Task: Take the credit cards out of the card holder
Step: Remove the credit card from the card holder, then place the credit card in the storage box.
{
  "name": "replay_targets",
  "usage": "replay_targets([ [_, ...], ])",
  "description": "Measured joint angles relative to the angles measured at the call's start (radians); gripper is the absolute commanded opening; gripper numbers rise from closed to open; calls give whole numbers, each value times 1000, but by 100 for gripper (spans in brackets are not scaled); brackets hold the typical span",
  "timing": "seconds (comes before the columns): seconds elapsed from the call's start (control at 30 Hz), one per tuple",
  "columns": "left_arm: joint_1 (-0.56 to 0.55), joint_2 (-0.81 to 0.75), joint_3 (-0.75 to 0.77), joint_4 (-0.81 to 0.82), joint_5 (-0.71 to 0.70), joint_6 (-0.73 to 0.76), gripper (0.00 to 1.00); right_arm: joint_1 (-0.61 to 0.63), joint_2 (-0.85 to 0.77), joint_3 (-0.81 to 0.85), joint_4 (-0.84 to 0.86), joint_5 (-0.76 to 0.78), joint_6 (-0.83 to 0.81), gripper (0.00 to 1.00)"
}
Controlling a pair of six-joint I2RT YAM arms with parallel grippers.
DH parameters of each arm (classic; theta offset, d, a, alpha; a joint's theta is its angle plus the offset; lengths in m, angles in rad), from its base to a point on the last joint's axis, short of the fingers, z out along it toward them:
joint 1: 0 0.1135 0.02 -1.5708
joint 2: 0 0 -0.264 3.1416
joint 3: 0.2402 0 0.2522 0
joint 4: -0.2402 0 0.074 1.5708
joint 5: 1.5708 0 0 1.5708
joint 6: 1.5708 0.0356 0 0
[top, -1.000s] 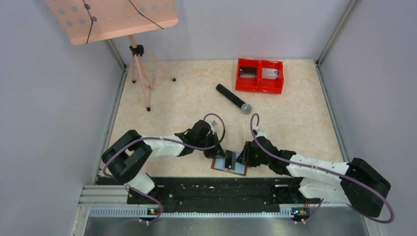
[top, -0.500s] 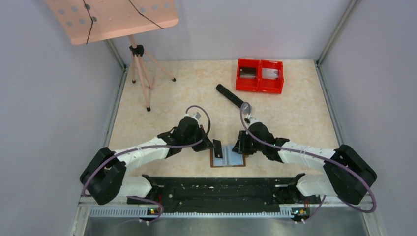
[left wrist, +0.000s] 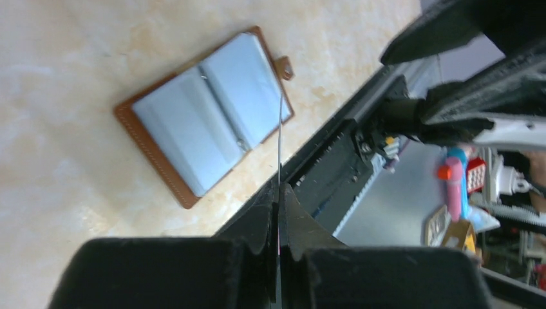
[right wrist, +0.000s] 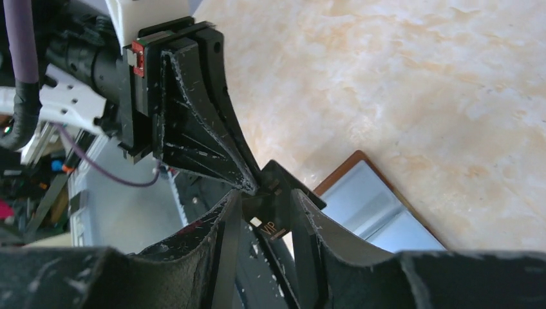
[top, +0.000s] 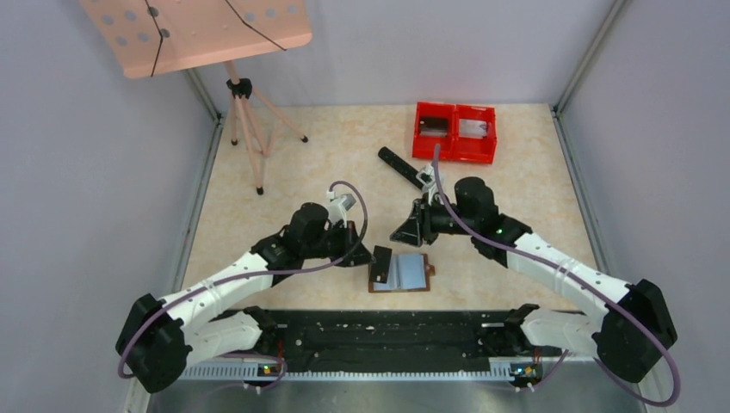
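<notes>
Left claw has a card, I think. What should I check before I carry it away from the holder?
1. Grip: ok. The left claw is shut on a black card, which shows edge-on in its wrist view.
2. Card free of the holder: ok. It sits in the pinch, by the left edge of the card holder in the top view.
3. Holder settled: ok. It lies open and flat on the table.
4. Right claw out of the way: ok. It is open, empty and off the holder.
5. More cards left inside: cannot tell. Only the grey-blue pockets show.
</notes>
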Motion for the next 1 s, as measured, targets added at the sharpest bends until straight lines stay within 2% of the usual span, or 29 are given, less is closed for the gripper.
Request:
replay_targets([
  [0.2,0,-15,3,0,173,53,0,-31,6,24,-74,-182,-56,32],
  [0.47,0,7,3,27,310,78,0,-31,32,23,-133,-288,-98,34],
  [0.9,0,50,3,69,397,82,0,-32,107,-21,-96,-426,-100,32],
  [1.0,0,51,3,75,406,82,0,-33,108,-35,-92,-444,-97,28],
])
